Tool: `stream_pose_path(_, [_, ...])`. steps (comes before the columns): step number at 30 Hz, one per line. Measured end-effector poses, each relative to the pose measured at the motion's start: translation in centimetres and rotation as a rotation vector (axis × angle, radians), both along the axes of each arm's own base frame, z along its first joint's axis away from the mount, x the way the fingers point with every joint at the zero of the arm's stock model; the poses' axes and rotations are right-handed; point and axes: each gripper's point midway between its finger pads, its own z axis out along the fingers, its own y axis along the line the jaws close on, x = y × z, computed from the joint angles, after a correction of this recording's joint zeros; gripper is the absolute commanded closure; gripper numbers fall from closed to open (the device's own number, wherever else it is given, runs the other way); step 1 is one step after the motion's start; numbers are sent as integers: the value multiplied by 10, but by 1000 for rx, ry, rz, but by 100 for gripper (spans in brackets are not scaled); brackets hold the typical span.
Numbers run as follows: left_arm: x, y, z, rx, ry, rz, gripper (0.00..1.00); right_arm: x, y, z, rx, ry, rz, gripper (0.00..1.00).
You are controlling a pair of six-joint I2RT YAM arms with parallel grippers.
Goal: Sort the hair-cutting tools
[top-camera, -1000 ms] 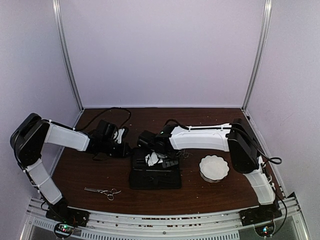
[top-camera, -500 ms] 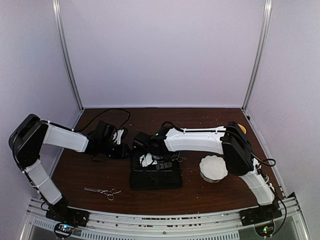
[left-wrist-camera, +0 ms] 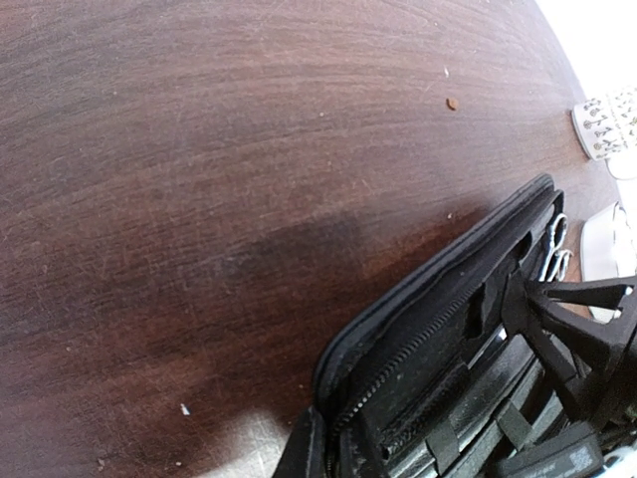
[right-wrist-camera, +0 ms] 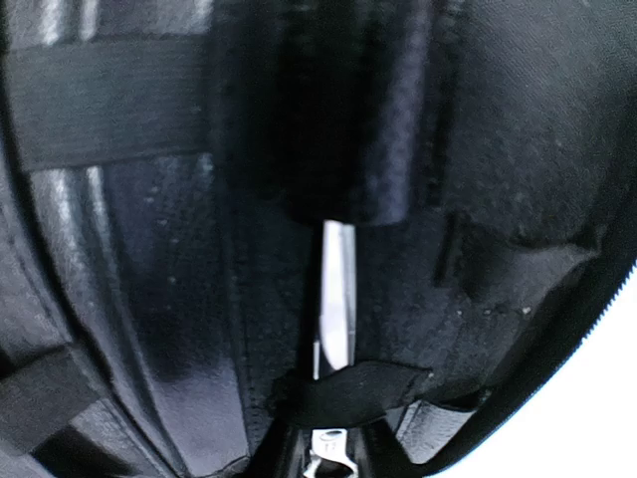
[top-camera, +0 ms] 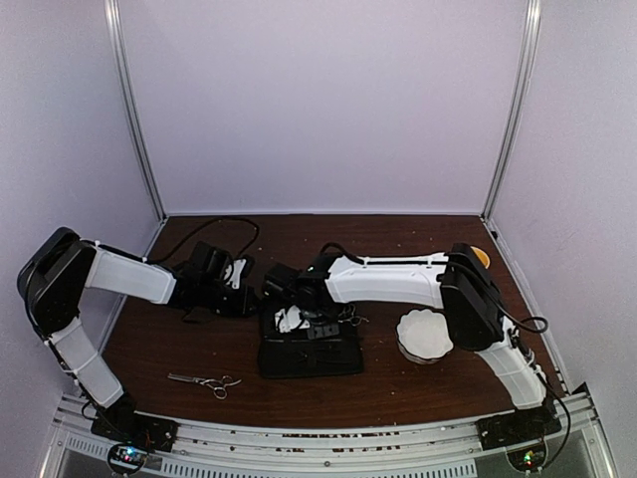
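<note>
A black zip case point(top-camera: 309, 351) lies open mid-table. My left gripper point(top-camera: 249, 297) is shut on its far-left rim; in the left wrist view the fingertips point(left-wrist-camera: 311, 450) pinch the zipper edge point(left-wrist-camera: 418, 329). My right gripper point(top-camera: 299, 317) is low over the case's inside. In the right wrist view a silver scissors blade point(right-wrist-camera: 336, 289) lies tucked under an elastic strap point(right-wrist-camera: 348, 393), with its shank between my right gripper's point(right-wrist-camera: 333, 460) dark, blurred fingers. Its rings point(left-wrist-camera: 555, 239) show in the left wrist view. Another pair of scissors point(top-camera: 204, 381) lies on the table front left.
A white scalloped bowl point(top-camera: 425, 334) stands right of the case, close under the right forearm. Black cables point(top-camera: 224, 224) trail behind the left arm. An orange object point(top-camera: 481, 256) sits at the far right. Metal frame posts stand at both back corners.
The right gripper has shifted a little left over the case. The left gripper has stayed clamped on the case rim. The front scissors have not moved.
</note>
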Motion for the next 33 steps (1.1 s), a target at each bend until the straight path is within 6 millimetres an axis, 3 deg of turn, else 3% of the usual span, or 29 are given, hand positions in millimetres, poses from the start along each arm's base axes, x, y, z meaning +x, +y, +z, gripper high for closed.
stream_pose_path(7, [0, 0, 1, -2, -3, 0, 97, -14, -16, 5, 4, 36, 0, 67])
stream_pose_path(13, [0, 0, 4, -4, -8, -1, 97, -19, -37, 39, 62, 34, -26, 70])
stream_pose_path(17, [0, 0, 4, -4, -7, -1, 97, -7, -63, 51, 95, 33, -84, 73])
stream_pose_path(24, [0, 0, 3, -4, -7, -2, 97, 20, -107, 32, 85, 58, -201, 73])
stream_pose_path(33, [0, 0, 4, -4, -8, -2, 97, 17, -96, 17, 102, 97, -191, 77])
